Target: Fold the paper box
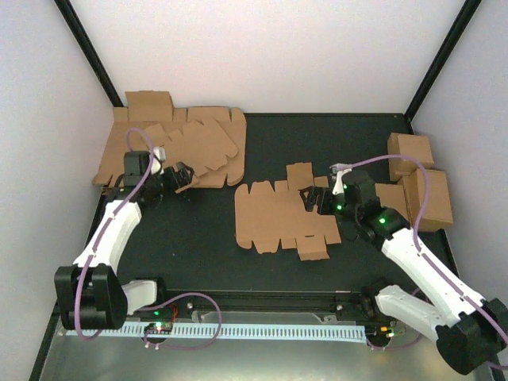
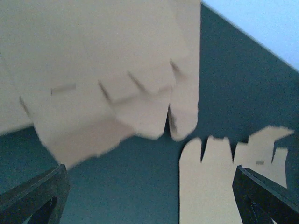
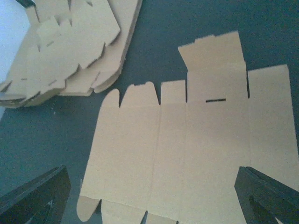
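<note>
Paper box (image 1: pixel 282 214) lies flat, unfolded, mid-table, w/ my right gripper (image 1: pixel 315 198) over its right part, jaws wide, nothing in them. Left gripper (image 1: pixel 181 176) also wide & empty, by the stack of blanks (image 1: pixel 178 147). The box looks light, thin, stiff-ish: matte brown card, pre-creased, w/ tabs & a slot. It'll prob. slide on the dark table (image 1: pixel 198 246). I'd pin one panel & lift an outer flap by its edge.

The dark matte bench (image 1: pixel 198 246) carries a flat brown die-cut cardboard paper box (image 1: pixel 274 216), lying unfolded near its middle. A thick heap of like brown cardboard blanks (image 1: pixel 186 147) lies in the far left corner. Several folded brown cardboard boxes (image 1: pixel 417 178) sit along the right edge.
</note>
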Action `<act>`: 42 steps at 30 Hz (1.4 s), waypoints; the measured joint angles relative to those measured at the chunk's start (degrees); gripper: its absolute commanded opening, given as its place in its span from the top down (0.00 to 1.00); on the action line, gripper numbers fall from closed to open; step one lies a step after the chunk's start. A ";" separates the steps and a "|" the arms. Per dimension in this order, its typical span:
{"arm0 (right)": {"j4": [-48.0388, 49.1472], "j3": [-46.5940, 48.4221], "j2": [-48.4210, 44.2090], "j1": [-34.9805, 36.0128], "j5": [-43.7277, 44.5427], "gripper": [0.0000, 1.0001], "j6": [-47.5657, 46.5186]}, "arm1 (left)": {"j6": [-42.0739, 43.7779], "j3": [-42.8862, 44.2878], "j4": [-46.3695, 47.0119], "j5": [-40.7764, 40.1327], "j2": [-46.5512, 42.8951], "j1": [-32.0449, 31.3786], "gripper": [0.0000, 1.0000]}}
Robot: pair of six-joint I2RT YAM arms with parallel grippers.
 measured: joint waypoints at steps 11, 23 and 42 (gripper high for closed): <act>-1.88 -0.09 9.94 -0.04 4.68 0.01 0.17 | -0.70 -11.65 -5.57 12.28 -4.35 -9.31 0.04; -0.50 -4.31 10.84 -12.98 3.43 0.01 0.20 | -4.76 -15.85 1.18 9.29 1.11 -26.29 0.03; 3.61 -9.73 19.63 -16.52 -4.81 0.00 -0.66 | -7.58 -15.32 12.70 11.65 14.53 -30.67 0.04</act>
